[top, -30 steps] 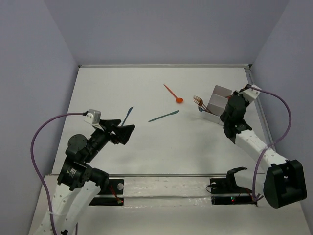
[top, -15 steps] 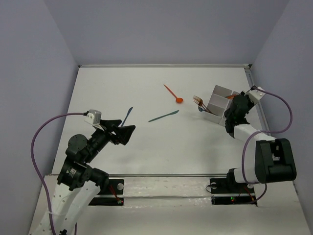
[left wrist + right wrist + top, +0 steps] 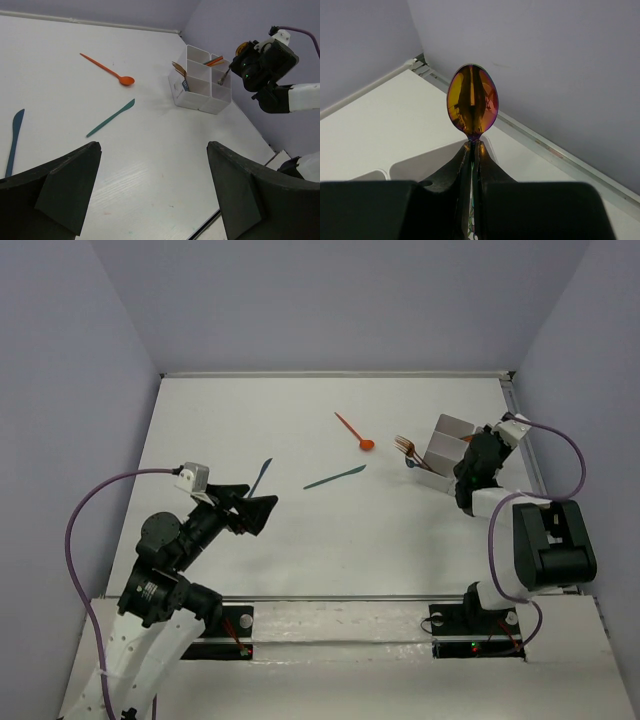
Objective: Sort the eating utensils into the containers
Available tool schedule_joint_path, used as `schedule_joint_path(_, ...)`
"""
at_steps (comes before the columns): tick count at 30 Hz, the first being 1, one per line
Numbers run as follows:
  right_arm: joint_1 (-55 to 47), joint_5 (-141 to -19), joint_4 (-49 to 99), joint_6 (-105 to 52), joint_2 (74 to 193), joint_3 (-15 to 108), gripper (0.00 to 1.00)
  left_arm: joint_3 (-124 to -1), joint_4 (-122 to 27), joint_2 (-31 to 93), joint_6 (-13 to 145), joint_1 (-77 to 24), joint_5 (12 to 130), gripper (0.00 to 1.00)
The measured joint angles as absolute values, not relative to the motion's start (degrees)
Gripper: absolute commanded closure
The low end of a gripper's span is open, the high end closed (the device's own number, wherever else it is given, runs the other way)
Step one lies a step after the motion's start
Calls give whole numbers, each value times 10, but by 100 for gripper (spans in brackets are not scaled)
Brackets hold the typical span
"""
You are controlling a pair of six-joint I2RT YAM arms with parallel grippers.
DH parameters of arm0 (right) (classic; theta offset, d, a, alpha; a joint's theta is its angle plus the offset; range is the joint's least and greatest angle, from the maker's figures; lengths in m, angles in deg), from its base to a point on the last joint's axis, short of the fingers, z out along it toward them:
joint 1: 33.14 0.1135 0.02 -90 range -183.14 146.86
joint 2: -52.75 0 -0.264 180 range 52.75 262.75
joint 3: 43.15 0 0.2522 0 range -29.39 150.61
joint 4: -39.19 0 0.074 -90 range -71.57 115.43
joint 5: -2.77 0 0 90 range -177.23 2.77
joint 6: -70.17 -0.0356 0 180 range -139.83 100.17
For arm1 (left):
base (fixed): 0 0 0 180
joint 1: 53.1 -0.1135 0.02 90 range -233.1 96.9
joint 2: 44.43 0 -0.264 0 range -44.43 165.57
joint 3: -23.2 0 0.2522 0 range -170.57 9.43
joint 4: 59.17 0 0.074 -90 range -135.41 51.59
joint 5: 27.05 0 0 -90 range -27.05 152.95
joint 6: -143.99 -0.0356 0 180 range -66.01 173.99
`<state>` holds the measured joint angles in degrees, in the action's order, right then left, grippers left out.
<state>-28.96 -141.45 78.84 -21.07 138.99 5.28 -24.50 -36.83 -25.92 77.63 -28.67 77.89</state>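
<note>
Right gripper: clamped on copper spoon, at tray, right of frame.
Left gripper: spread wide, empty, lower left.
Loose, centre: orange spoon, teal knife.

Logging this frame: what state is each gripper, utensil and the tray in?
left gripper: open, empty.
right gripper: shut on copper spoon.
copper spoon: gripped, bowl up.
orange spoon: lying loose, unsorted.
middle teal knife: lying loose, unsorted.
left teal knife: lying loose, unsorted.
tray: upright, partly filled.
</note>
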Motion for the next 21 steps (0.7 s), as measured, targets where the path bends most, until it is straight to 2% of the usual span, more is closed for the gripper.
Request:
schedule_joint_path(7, -290, -1406, 798, -213, 1398, 60, 93, -245, -368, -258, 776, -287, 779, 1)
schedule_joint_path(9, -290, -1401, 794, -218, 1404, 60, 84, -245, -368, -258, 776, -287, 779, 1)
schedule_joint_path(10, -290, -1399, 789, -224, 1405, 60, 74, -245, -368, -258, 776, -287, 779, 1)
schedule_joint_path(13, -290, -1391, 766, -249, 1398, 60, 63, -245, -368, -258, 776, -287, 779, 1)
schedule_joint_path(17, -289, -1376, 724, -281, 1358, 57, 56, -245, -368, -258, 776, -287, 779, 1)
schedule_joint_path(21, -286, -1360, 691, -305, 1310, 57, 55, -245, -368, -258, 776, -287, 778, 1)
